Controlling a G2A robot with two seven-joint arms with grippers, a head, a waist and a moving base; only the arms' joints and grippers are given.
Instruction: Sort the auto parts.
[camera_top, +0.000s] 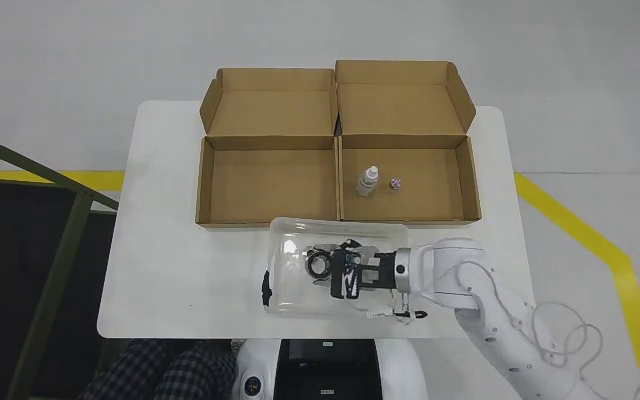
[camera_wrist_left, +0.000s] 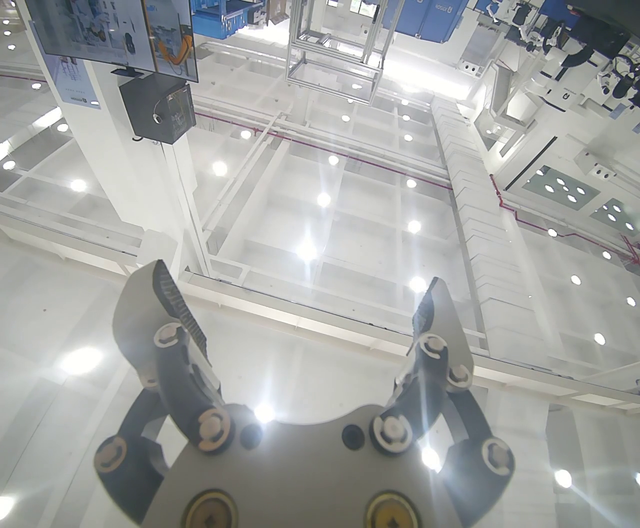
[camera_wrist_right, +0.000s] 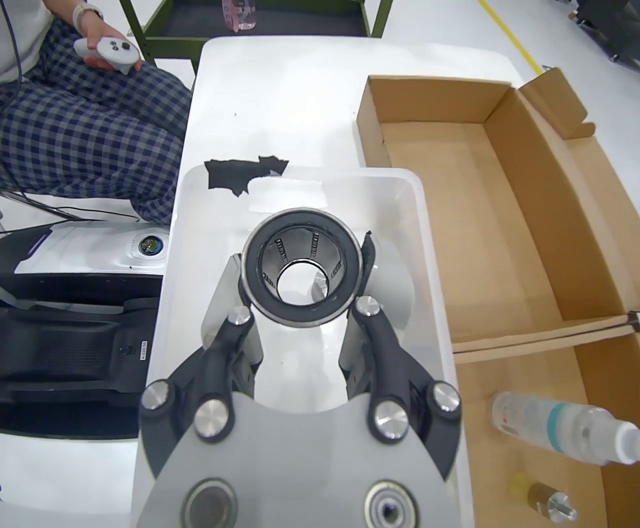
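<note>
A: Slipping is the risk. Sleeve (camera_wrist_right: 300, 245) is pinched only by its round sides in the right gripper (camera_wrist_right: 303, 256), over the bin (camera_wrist_right: 427, 260) at the table's (camera_top: 170, 260) near edge.
B: Agreed. If jolted en route to a box (camera_top: 265, 190), it could be dropped or clipped on the bin rim.
A: Arm pose?
B: Right arm is bent in low, gripper pointed twd the left edge. Left gripper (camera_wrist_left: 295, 274) is aimed at the ceiling, spread wide, nothing held.
</note>
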